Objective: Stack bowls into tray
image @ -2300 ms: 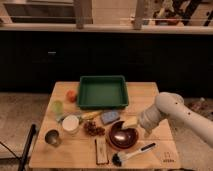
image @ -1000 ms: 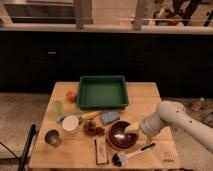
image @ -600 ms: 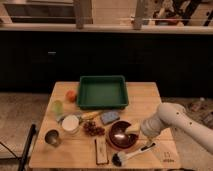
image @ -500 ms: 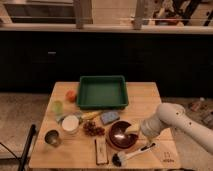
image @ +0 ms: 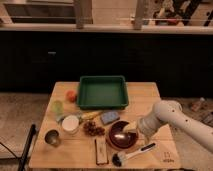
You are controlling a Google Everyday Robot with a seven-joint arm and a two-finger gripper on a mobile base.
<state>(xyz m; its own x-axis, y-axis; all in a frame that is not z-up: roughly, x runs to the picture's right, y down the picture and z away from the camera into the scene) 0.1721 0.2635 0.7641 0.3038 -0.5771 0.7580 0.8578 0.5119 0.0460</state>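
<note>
1. The gripper point(image: 129, 129) sits in the lower right of the frame, at the right rim of the dark red bowl point(image: 120, 136). I cannot tell whether it has hold of that rim or only hovers over it.
2. The bowl rests on the wooden table point(image: 150, 95), below and slightly right of the green tray point(image: 83, 93). The tray lies at frame centre and appears to hold no bowl yet.
3. What looks like a white bowl point(image: 70, 123) stands to the left, well apart from the arm.
4. Risk 1: a pinch on 1 side of a thin rim could slip, or the bowl could tilt as it rises and drop back.
5. Risk 2: the blue sponge point(image: 109, 117) lies between bowl and tray, so a low carry could drag it along.
6. Risk 3: the brush point(image: 131, 153) lies just below the bowl, where the arm could knock it.
</note>
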